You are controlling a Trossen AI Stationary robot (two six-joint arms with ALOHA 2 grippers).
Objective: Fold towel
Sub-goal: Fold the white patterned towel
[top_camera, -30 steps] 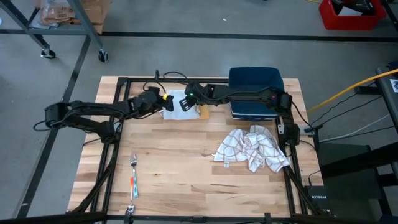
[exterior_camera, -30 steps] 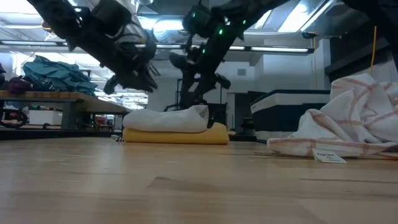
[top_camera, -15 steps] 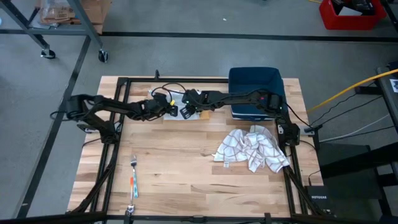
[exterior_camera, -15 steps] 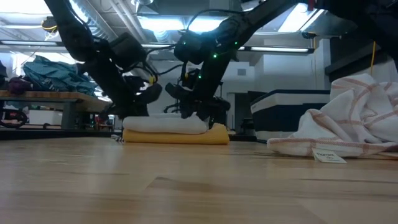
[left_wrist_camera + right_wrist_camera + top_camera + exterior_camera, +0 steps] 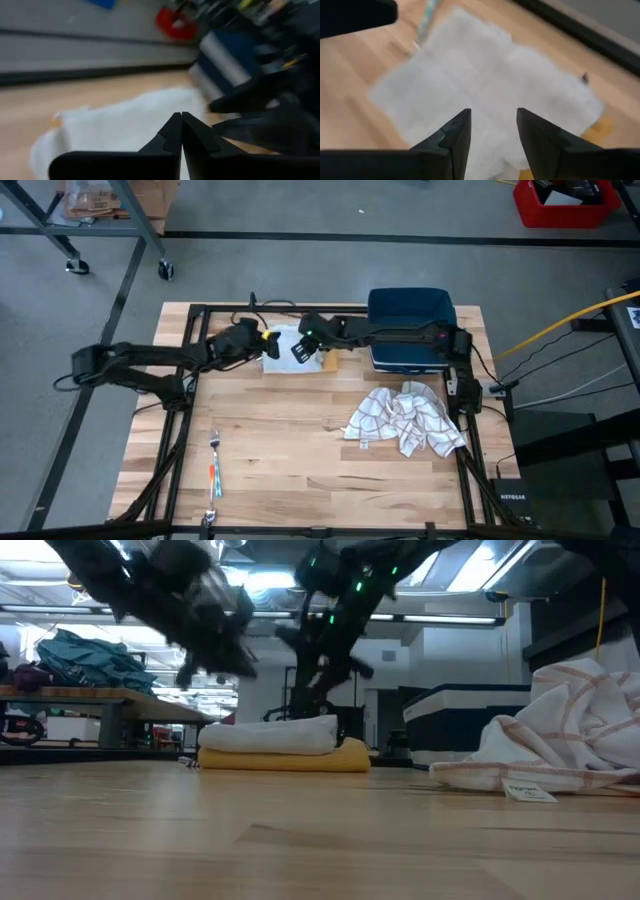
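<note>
Folded white towel (image 5: pixel 283 346) lay at the table's (image 5: pixel 300 470) far edge, stacked on a folded yellow cloth (image 5: pixel 285 757), flat and neat in the low view. Left gripper (image 5: pixel 256 345) hovered well above the towel's left end, fingers (image 5: pixel 176 131) pressed tip to tip with nothing between them; lifted clear of the fabric in the low view. Right gripper (image 5: pixel 303 348) hung over the towel's right end, fingers (image 5: pixel 458 131) spread apart and empty, towel surface visible through the gap in the right wrist view; also raised off the stack. Both arms reached in from opposite sides and met over the pile. Blue bin (image 5: pixel 410 328) sat just right of the stack, at the far right corner. Crumpled checked towel (image 5: pixel 408 420) lay near the right edge, well apart from the folded pile, heaped and unfolded; red stripes and a tag showed in the low view. Fork (image 5: pixel 214 463) with an orange-and-blue handle rested near the front left, far from both grippers. Yellow cable (image 5: pixel 560 325) ran off the table's right side onto the floor.
</note>
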